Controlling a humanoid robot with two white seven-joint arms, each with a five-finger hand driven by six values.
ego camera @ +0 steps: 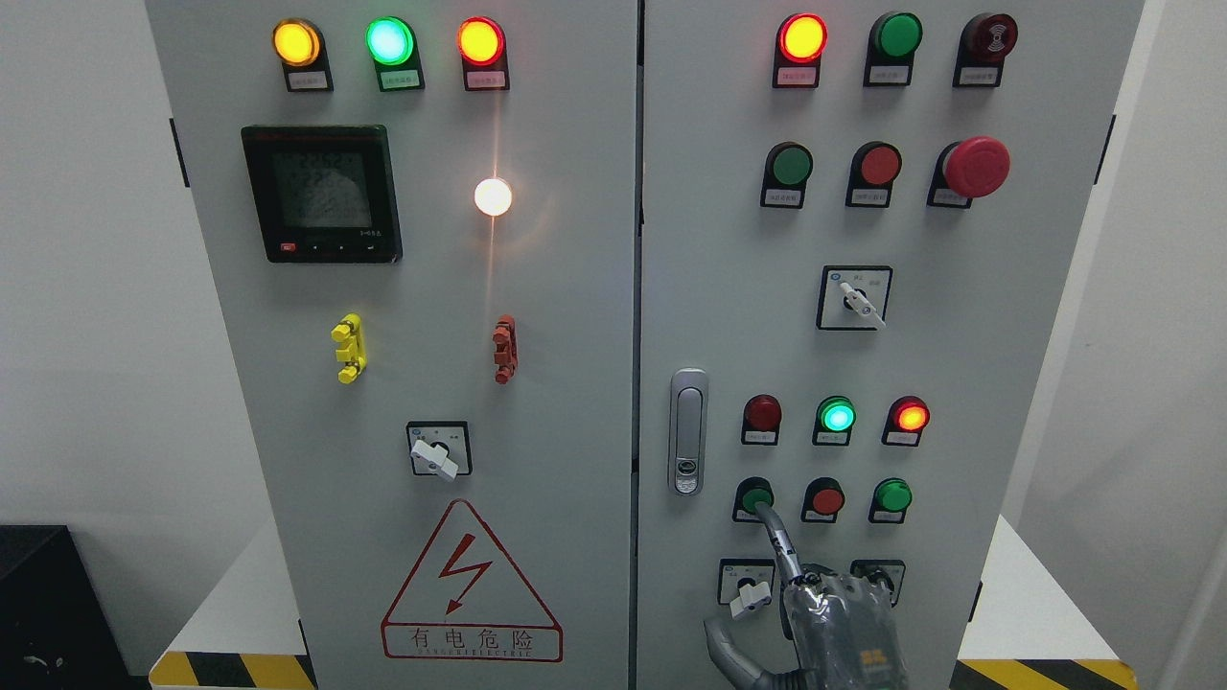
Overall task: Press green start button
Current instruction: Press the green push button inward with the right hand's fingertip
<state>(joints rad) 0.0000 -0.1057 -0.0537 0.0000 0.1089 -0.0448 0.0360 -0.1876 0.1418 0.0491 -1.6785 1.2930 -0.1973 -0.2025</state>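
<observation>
**Subject.** The green start button (756, 498) is the leftmost in the lower push-button row on the right-hand cabinet door (1007, 335), just right of the door handle (687, 431). Which green button the task means is a judgement: this is the one the finger is at.

**Handling.** It is judged to be a rigid, panel-mounted, spring-return button. There is nothing to grip or lift; it needs a short, straight push on the centre of its cap. The smooth cap could let a tip slide off if pressed at an angle.

**Robot hand.** The right robot hand (834, 623) rises from the bottom edge, holding nothing. Its index finger (778, 541) is extended, with the tip on or at the button's lower edge; actual contact cannot be confirmed. The other fingers appear folded. The left robot hand is not visible.

**Count, working outward.**
- Same row: three buttons, the green one, a red button (826, 499) and a second green button (892, 495).
- Row above: three indicator lamps, one dark red (763, 413), one lit green (837, 416) and one lit red-orange (911, 416).
- Below: two selector switches, one (746, 586) beside the finger and the other largely hidden behind the robot hand.
- Higher up: one further selector switch (855, 297) and one red mushroom stop (976, 166).
</observation>
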